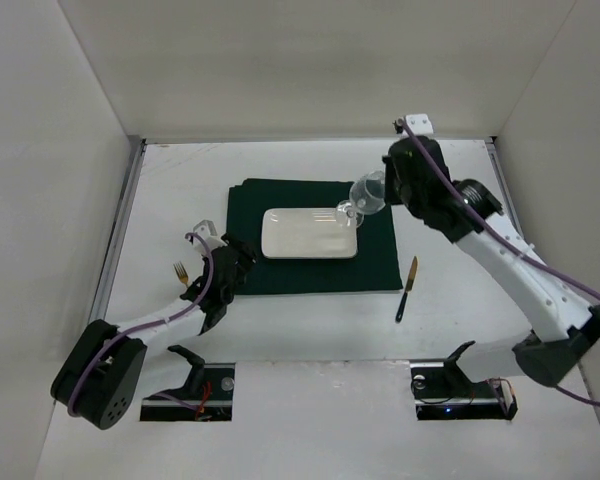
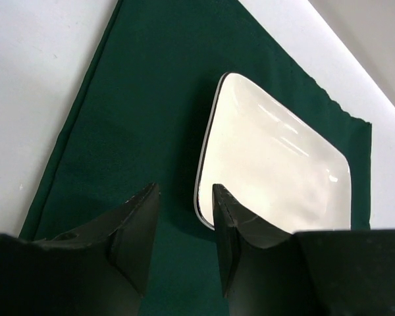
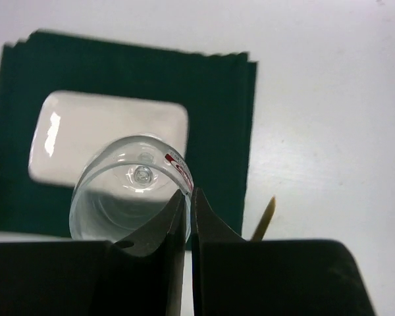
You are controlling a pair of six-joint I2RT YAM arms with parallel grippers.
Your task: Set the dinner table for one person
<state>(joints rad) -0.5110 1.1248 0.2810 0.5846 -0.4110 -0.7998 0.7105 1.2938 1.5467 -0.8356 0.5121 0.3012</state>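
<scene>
The white dinner table (image 1: 310,325) carries a dark green placemat (image 1: 315,275) with a white rectangular plate (image 1: 310,232) on it. My right gripper (image 1: 385,190) is shut on the rim of a clear wine glass (image 1: 365,197) and holds it tilted above the plate's right end. In the right wrist view the gripper (image 3: 189,195) pinches the glass (image 3: 128,191) at its rim. My left gripper (image 1: 228,262) is open and empty over the placemat's left edge. In the left wrist view it (image 2: 184,197) hovers just short of the plate (image 2: 276,164).
A knife (image 1: 408,287) with a dark handle lies on the table right of the placemat; its tip shows in the right wrist view (image 3: 264,219). A gold fork (image 1: 182,272) lies left of my left arm. Silver rails (image 1: 120,230) line the side edges; white walls surround the table.
</scene>
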